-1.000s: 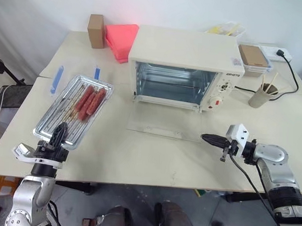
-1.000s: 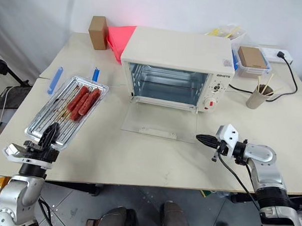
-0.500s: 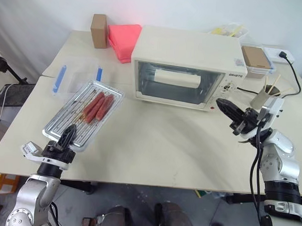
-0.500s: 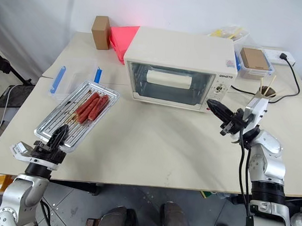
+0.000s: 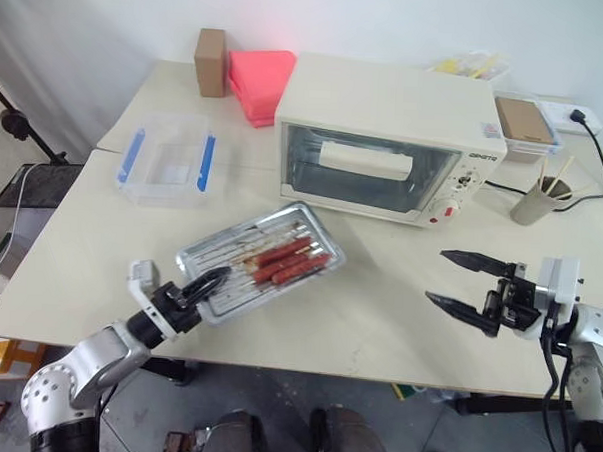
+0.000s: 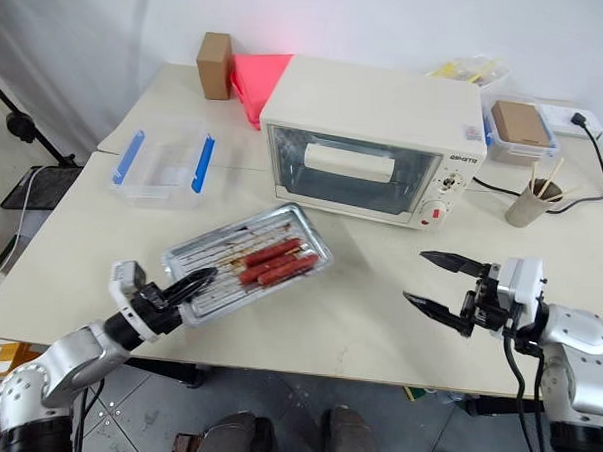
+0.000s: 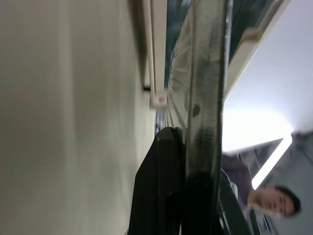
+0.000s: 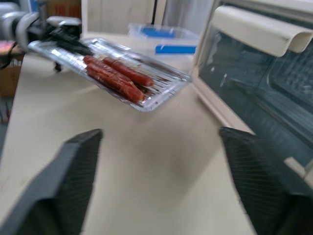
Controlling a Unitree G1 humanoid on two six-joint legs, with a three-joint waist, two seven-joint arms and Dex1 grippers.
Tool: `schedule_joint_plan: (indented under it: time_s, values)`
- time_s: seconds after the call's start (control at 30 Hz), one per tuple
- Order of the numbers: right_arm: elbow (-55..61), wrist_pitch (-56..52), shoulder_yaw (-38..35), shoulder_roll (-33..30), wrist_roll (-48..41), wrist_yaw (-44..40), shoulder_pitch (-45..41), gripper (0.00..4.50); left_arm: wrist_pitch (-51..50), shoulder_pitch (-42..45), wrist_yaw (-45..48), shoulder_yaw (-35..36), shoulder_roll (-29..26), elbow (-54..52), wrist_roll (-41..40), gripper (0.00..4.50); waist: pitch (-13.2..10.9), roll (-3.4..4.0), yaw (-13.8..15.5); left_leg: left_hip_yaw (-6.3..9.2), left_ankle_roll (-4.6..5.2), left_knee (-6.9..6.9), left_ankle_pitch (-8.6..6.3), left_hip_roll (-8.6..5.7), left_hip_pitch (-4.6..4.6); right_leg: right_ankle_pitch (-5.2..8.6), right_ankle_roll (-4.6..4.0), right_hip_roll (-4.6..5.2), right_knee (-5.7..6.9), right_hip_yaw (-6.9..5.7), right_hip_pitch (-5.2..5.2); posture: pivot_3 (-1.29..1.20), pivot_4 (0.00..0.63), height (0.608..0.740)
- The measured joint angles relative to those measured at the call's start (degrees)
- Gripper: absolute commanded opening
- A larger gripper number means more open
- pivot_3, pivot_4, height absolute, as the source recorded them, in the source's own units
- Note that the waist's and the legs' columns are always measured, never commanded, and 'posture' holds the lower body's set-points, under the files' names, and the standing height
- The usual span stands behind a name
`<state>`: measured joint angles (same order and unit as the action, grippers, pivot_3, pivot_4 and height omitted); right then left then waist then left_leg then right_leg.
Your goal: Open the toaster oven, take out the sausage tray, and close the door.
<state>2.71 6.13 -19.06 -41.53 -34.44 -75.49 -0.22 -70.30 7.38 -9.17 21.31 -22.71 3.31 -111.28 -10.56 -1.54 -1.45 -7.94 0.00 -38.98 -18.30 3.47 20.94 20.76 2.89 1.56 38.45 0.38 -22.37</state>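
While the door (image 5: 369, 171) reads shut against the oven (image 5: 390, 140), I log the tray (image 5: 262, 261) out: my left tool (image 5: 201, 285) is clamped on its near short edge and carries it above the surface (image 5: 378, 309), in front of the oven.

Key relation: the tray runs ahead of the left tool, long axis along the tool's pointing line, toward the oven and my right. Three sausages (image 5: 285, 265) lie lengthwise on it. The right tool (image 5: 457, 283), jaws spread wide and empty, sits well apart, with the tray off to its left. The left arm is the one that counts; judged remaining step is setting the tray down.

Left wrist view gives the pinch edge-on, fingers (image 7: 161, 186) either side of the rim. Right wrist view gives the tray's far corner clear of the door handle (image 8: 259, 30).
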Motion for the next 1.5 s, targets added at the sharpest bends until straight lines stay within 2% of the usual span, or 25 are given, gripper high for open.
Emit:
schedule_joint_plan:
  time_s: [0.1,0.27,0.37,0.5,0.63,0.77,0.9,1.03,1.17,1.2,1.23,1.3,1.33,1.4,1.5]
  values:
    - [0.6,0.9,-2.0,-0.7,0.3,-0.4,3.7,4.48,-1.6,3.9,1.2,-4.2,-1.6,3.9,0.3,0.0,0.1,0.13,0.2,0.02,0.01,0.0,0.0,-0.02,0.01,0.0,0.0,0.03,-0.01,-0.01,0.02,0.0,0.15,0.74]
    - [4.4,1.1,-5.8,-0.9,0.2,0.4,9.6,4.48,-5.7,12.8,6.9,-10.9,-2.2,11.8,6.3,0.0,0.2,0.34,1.4,0.05,0.03,-0.01,0.0,-0.14,-0.15,-0.01,0.02,0.09,-0.04,-0.03,0.21,0.0,0.15,0.74]
    - [6.6,1.1,-7.3,-1.0,0.3,0.7,14.3,4.48,-7.9,20.3,12.3,-14.0,-1.5,18.5,14.2,0.0,0.2,0.45,2.4,0.26,0.04,0.22,-0.02,-0.23,-0.68,-0.03,0.06,0.13,-0.55,-0.17,0.96,0.0,0.15,0.74]
    - [7.4,1.1,-8.7,-1.0,0.4,1.6,16.7,4.48,-9.0,26.8,19.2,-16.3,-0.4,24.2,23.7,0.0,0.2,0.5,2.7,0.33,0.16,0.87,0.1,-0.82,-0.78,-0.1,0.19,0.73,-0.63,-0.3,0.93,0.0,0.15,0.74]
    - [8.6,0.6,-9.0,-1.0,0.4,2.8,17.7,4.48,-10.0,33.4,25.0,-19.1,1.1,29.3,33.4,0.0,0.3,0.66,3.1,0.68,0.19,0.9,0.15,-1.06,-0.68,-0.13,0.24,1.01,-0.75,-0.63,1.04,0.0,0.15,0.74]
    - [10.3,-0.5,-9.0,-1.0,0.4,3.8,17.7,4.5,-9.6,37.1,26.5,-19.1,2.4,32.0,41.0,0.89,0.4,0.74,3.0,0.86,0.21,0.94,0.16,-1.16,-0.63,-0.14,0.31,1.15,-0.79,-0.77,1.1,0.0,0.15,0.74]
    - [10.6,-1.2,-8.6,-1.0,0.5,4.4,17.5,4.5,-11.0,36.4,28.8,-17.6,2.4,30.8,44.8,2.12,0.3,0.68,2.6,0.93,0.21,1.02,0.21,-1.11,-0.5,-0.12,0.34,1.14,-0.79,-0.89,0.94,0.0,0.15,0.74]
    - [10.4,-1.4,-7.7,-1.0,0.7,4.3,16.6,4.5,-13.3,33.1,30.2,-14.7,0.5,26.0,46.2,3.32,0.3,0.67,1.5,0.96,0.14,1.12,0.27,-1.05,-0.49,-0.09,0.36,1.09,-0.79,-0.93,0.9,0.0,0.15,0.74]
    - [8.4,-1.6,-5.6,-1.0,1.3,3.6,13.5,4.5,-13.5,26.8,32.9,-10.8,-4.3,16.8,46.1,4.46,0.3,0.54,-0.4,0.97,-0.08,1.42,0.48,-1.02,-0.66,-0.07,0.33,1.03,-0.75,-0.9,0.9,0.0,0.15,0.74]
    - [7.7,-1.7,-5.2,-1.0,1.4,3.5,12.8,4.5,-12.5,24.8,34.4,-10.6,-6.5,13.6,46.7,4.48,0.2,0.52,-0.6,0.98,-0.14,1.58,0.59,-1.04,-0.73,-0.06,0.29,1.03,-0.74,-0.89,0.89,0.0,0.15,0.74]
    - [6.9,-1.7,-4.3,-1.1,1.4,3.1,11.5,4.5,-6.9,20.1,39.4,-12.1,-11.3,6.5,49.5,4.48,0.2,0.49,-1.0,0.97,-0.25,1.77,0.66,-1.04,-0.79,-0.03,0.23,1.0,-0.74,-0.87,0.87,0.0,0.15,0.74]
    - [5.8,-1.8,-3.9,-1.4,1.5,2.7,10.8,4.5,1.5,15.5,45.2,-13.8,-16.3,1.0,54.8,4.48,0.2,0.48,-1.2,1.02,-0.38,1.91,0.73,-1.01,-0.83,0.02,0.09,0.94,-0.75,-0.91,0.85,0.0,0.15,0.74]
    - [5.1,-1.9,-3.2,-1.5,1.7,2.3,9.3,4.5,10.4,10.8,50.6,-14.5,-19.9,-2.6,60.0,4.48,0.2,0.54,-1.4,1.03,-0.45,1.97,0.74,-1.01,-0.82,0.05,0.01,0.94,-0.74,-0.91,0.78,0.0,0.15,0.74]
    - [3.9,-2.4,-2.2,-2.1,1.7,1.5,7.5,4.5,24.3,3.5,58.5,-14.0,-23.7,-5.1,67.0,4.48,0.2,0.58,-1.5,1.03,-0.46,2.04,0.72,-0.98,-0.79,0.1,-0.1,0.95,-0.77,-0.95,0.76,0.0,0.15,0.74]
    - [3.1,-3.1,-0.7,-2.4,1.6,0.4,4.5,4.5,45.6,-3.0,67.6,-11.8,-25.7,-6.0,76.4,4.48,0.1,0.58,-0.8,1.16,-0.35,2.04,0.64,-0.96,-0.62,0.13,-0.17,1.06,-0.93,-1.06,0.66,0.0,0.15,0.74]
